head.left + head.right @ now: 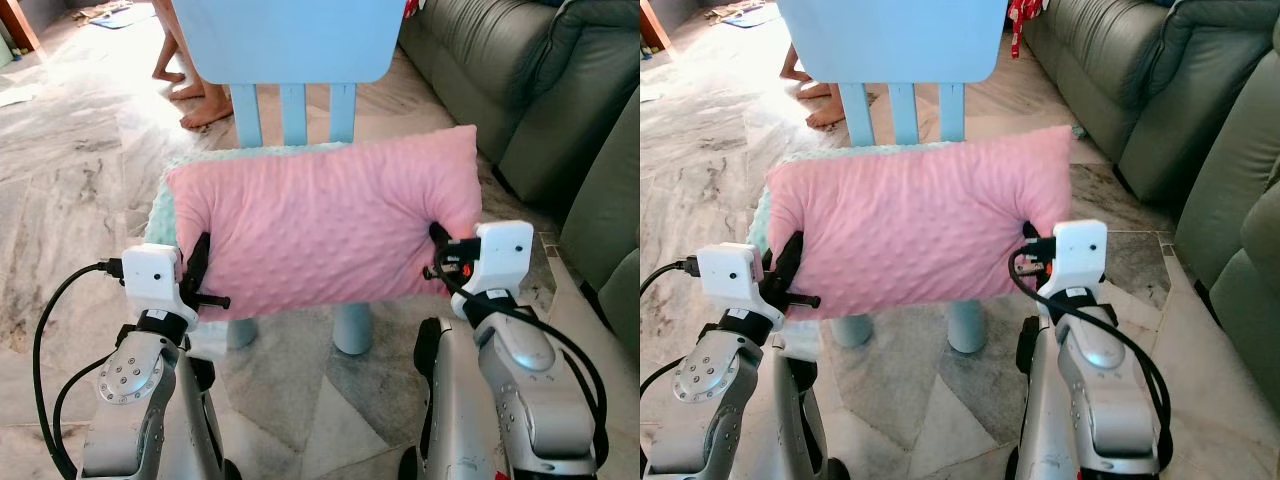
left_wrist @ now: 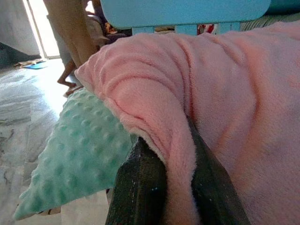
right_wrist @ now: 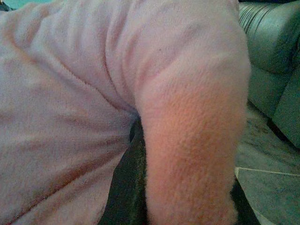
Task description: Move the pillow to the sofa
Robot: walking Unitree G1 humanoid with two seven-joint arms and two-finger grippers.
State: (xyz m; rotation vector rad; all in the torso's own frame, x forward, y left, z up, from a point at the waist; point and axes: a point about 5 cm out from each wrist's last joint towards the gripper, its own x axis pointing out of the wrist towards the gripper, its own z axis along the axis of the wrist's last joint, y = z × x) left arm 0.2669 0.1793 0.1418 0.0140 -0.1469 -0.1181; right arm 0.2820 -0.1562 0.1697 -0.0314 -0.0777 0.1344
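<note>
Left gripper (image 1: pixel 203 283) pinches a fold at the left end of the pink pillow (image 1: pixel 325 220), which is held up over the green pillow on the blue chair (image 1: pixel 290 60) seat; right gripper (image 1: pixel 438 255) clamps its right end. Soft folds could slip out before reaching the sofa (image 1: pixel 520 90)

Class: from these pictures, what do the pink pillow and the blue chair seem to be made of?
Pink pillow: soft plush fleece, probably minky; raised dots, and it bunches where gripped. Blue chair: likely moulded plastic or painted wood; smooth, even, slightly glossy surface.
</note>
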